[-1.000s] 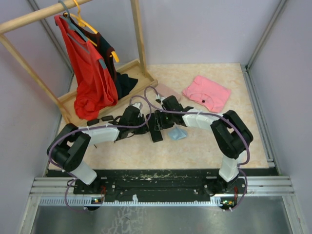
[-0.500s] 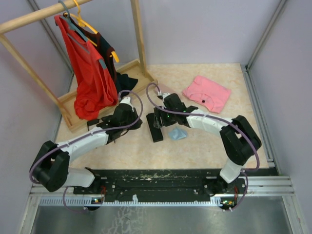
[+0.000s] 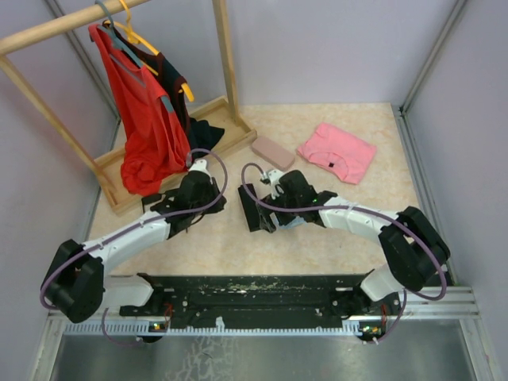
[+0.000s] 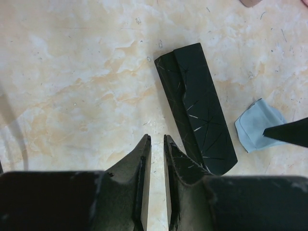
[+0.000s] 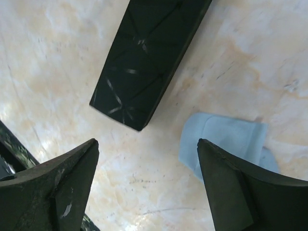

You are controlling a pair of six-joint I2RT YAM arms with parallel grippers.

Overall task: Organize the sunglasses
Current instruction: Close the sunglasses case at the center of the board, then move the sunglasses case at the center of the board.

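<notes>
Sunglasses are not discernible in any view, so their heading cannot be told. Left claw point(image 4: 156, 140), fingers almost together, grips nothing beside the black case point(image 4: 197, 106) on the worktop point(image 4: 72, 72). Right claw point(image 5: 147, 144) gapes wide, empty, above case and blue cloth point(image 5: 221, 139).

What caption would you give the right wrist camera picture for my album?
Right gripper, fingers spread open, hovers above a black oblong case and a pale blue cloth on the marbled tabletop.
</notes>
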